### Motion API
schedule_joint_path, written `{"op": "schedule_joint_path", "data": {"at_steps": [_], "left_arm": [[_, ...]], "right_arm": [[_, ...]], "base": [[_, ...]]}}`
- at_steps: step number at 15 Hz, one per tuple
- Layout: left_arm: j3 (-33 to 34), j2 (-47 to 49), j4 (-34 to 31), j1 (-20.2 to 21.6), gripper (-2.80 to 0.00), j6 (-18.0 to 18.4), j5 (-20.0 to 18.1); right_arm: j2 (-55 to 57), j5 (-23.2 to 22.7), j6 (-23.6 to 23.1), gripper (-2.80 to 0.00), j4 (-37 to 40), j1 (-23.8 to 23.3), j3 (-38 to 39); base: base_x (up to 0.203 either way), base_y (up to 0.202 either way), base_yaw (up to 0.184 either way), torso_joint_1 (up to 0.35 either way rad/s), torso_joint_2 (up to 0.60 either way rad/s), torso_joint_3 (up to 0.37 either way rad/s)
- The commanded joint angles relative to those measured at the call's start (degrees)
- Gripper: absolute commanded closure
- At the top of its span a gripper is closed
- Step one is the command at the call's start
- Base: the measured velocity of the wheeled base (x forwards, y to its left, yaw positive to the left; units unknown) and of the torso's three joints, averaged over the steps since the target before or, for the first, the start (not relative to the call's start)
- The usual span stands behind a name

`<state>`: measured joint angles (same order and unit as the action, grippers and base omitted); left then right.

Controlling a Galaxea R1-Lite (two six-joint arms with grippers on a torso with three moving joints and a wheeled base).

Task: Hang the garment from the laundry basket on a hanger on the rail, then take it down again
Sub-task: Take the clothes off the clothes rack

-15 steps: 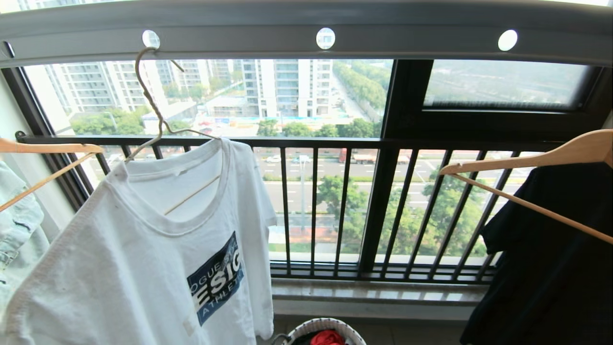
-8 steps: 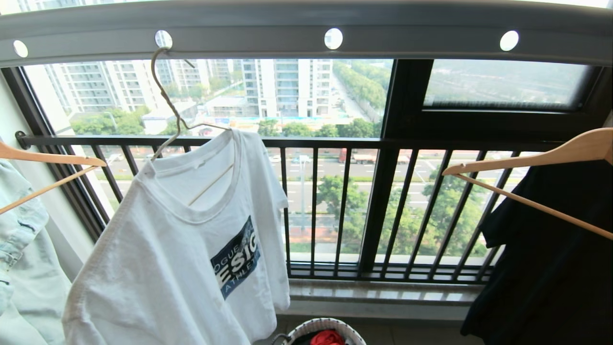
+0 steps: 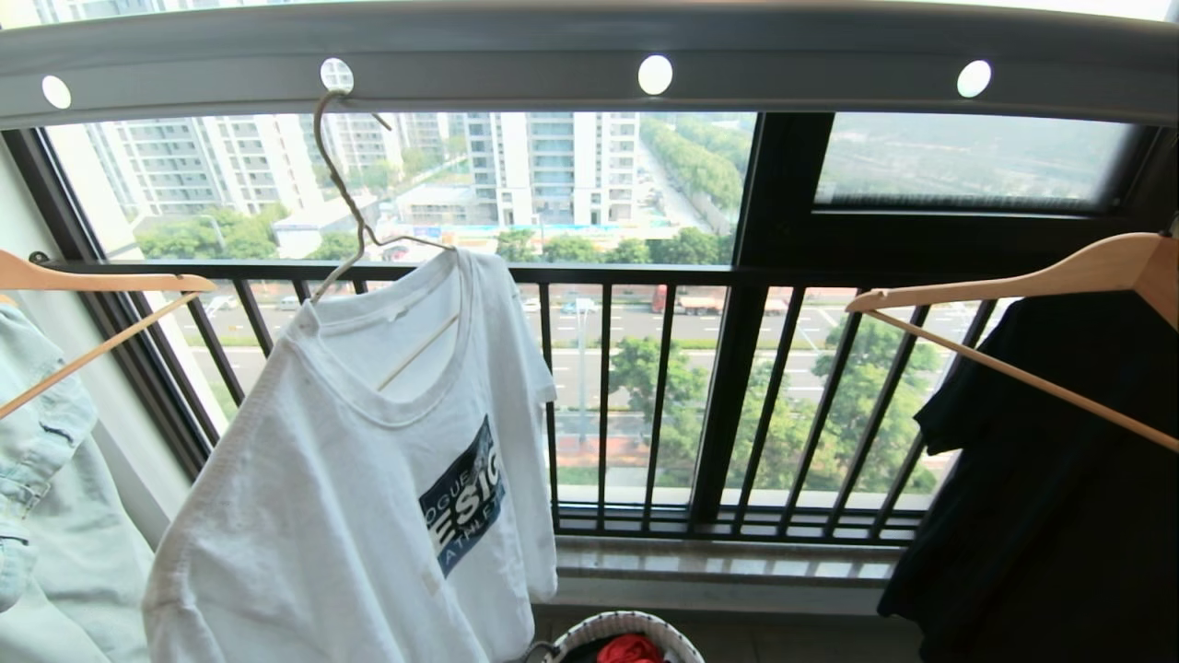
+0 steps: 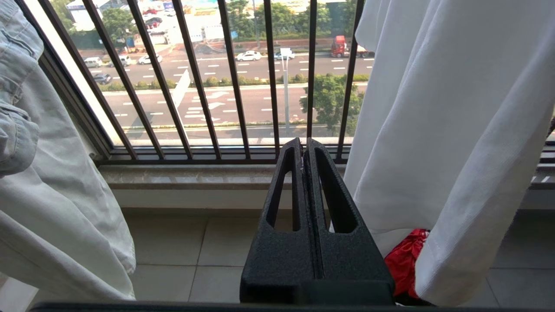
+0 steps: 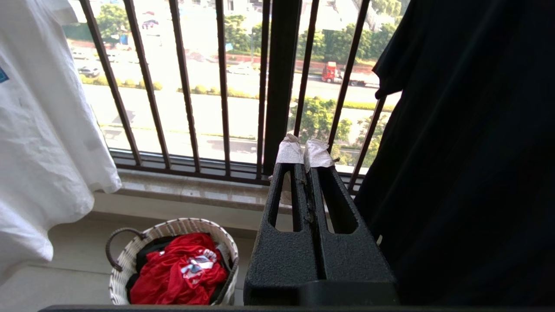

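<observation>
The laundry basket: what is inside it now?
In the laundry basket lies a crumpled red cloth with a white printed patch, on top of something dark. What the dark thing is, and anything under the red cloth, stays covered.

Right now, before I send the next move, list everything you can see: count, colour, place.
rail: one, grey, overhead, row of round holes.
hanger: one, cream wire, hooked in a rail hole, left of centre.
T-shirt: one, white with navy logo, on that hanger.
wooden hangers: two, light wood, far left and far right.
denim garment: one, pale blue, far left.
black shirt: one, far right.
balcony railing: one, black bars, at the window.
laundry basket: one, white and black, on the floor below.
red cloth: one, in the basket.
left gripper: black fingers shut, empty, low beside the T-shirt.
right gripper: black, white-wrapped tips, shut, empty, beside the black shirt.
</observation>
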<state>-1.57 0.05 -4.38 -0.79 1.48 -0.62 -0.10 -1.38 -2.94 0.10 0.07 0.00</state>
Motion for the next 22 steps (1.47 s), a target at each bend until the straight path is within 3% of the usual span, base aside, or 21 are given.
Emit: {"op": "schedule_joint_path", "data": {"at_steps": [1,18,22], "left_arm": [[-0.01,-0.05,-0.02,0.0,0.0,0.02,0.01],[-0.01,-0.05,0.07,0.0,0.0,-0.93,0.7],[-0.94,-0.05,4.15,0.0,0.0,-2.46,1.45]], "right_arm": [[0.1,-0.03,-0.05,0.0,-0.01,0.01,0.0],[0.1,-0.03,-0.05,0.0,-0.01,0.01,0.0],[0.1,-0.03,0.02,0.0,-0.01,0.01,0.0]], "base": [[0.0,0.0,0.0,0.0,0.0,0.0],[0.0,0.0,0.0,0.0,0.0,0.0],[0.0,0.0,0.0,0.0,0.0,0.0]]}}
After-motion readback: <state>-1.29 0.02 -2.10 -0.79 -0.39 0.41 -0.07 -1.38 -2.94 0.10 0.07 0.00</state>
